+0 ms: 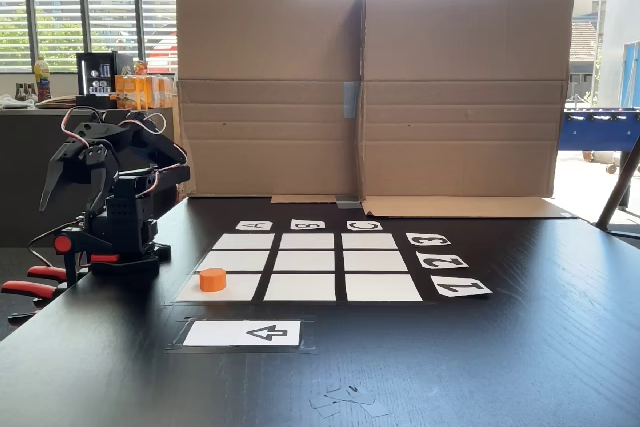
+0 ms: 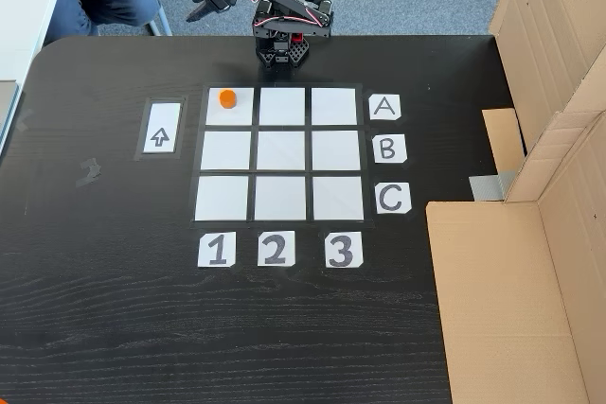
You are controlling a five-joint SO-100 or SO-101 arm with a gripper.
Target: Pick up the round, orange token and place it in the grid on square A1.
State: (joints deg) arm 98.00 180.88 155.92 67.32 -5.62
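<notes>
A black robot arm sits folded at the table's left edge in a fixed view, its gripper (image 1: 47, 190) empty, jaws slightly apart. Right of it, the orange token (image 1: 212, 279) rests on square A1 (image 1: 228, 288) of the grid (image 1: 307, 261), with cardboard (image 1: 370, 87) behind

Arm: black, five-joint, sitting folded over its base, upper links doubled back, red and white wires looping over the top.
Gripper (image 1: 52, 187): hanging off the folded arm, pointing down and leftward in a fixed view; pointing left past the base in another fixed view (image 2: 201, 2).
Jaws: standing slightly parted, holding nothing.
</notes>
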